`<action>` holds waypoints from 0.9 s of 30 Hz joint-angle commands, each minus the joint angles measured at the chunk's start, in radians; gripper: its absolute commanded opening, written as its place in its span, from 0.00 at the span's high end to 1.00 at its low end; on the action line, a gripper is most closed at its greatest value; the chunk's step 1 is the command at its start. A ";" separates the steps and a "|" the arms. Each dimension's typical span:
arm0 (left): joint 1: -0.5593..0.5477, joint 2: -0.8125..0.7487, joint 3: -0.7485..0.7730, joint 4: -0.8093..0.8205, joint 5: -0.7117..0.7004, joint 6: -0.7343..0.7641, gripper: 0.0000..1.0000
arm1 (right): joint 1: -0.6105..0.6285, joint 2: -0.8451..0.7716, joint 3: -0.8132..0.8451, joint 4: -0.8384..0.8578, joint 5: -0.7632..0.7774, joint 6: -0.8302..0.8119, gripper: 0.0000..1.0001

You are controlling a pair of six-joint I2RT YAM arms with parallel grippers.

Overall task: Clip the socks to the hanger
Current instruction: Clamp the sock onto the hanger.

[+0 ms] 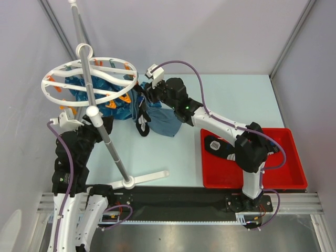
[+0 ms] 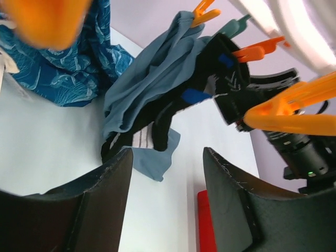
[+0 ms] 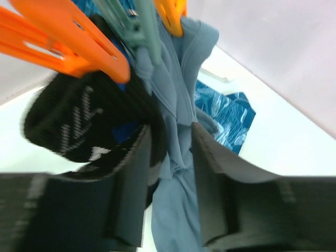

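Note:
A black sock (image 1: pixel 143 125) with white marks hangs under the orange clips (image 1: pixel 123 98) of the white ring hanger (image 1: pixel 51 88). It shows in the left wrist view (image 2: pixel 212 71) and the right wrist view (image 3: pixel 73 123). My right gripper (image 1: pixel 143 98) is up at the ring's right edge. Its jaws (image 3: pixel 170 144) stand apart around a hanging grey-blue cloth (image 3: pixel 181 100), with the sock just outside its left finger (image 3: pixel 134 184). A second sock (image 1: pixel 218 146) lies in the red tray (image 1: pixel 286 181). My left gripper (image 2: pixel 167 157) is open and empty, just under the ring.
Blue patterned cloths (image 1: pixel 94 90) hang from the ring beside the grey-blue cloth (image 1: pixel 164 122). The hanger's grey pole (image 1: pixel 107 137) slants down to a white foot (image 1: pixel 146 178) near my left arm. Orange clips (image 2: pixel 294 113) hang close above the left gripper.

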 commanded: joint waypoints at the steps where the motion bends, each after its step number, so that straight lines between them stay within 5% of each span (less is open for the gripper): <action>1: -0.005 0.017 0.077 0.043 0.038 0.016 0.39 | -0.010 -0.061 -0.015 0.013 -0.029 0.014 0.58; 6: -0.005 0.022 0.102 0.029 0.046 0.020 0.38 | -0.009 -0.118 -0.041 -0.015 -0.040 0.025 0.38; 15: -0.005 -0.015 0.104 -0.016 0.024 0.034 0.37 | -0.012 -0.270 -0.152 -0.070 -0.033 0.014 0.20; 21: -0.005 -0.035 0.090 -0.039 0.029 0.035 0.37 | -0.015 -0.391 -0.225 -0.047 -0.185 -0.015 0.20; 27: -0.005 -0.068 0.081 -0.071 0.021 0.037 0.37 | 0.010 -0.454 -0.376 0.184 -0.484 -0.013 0.30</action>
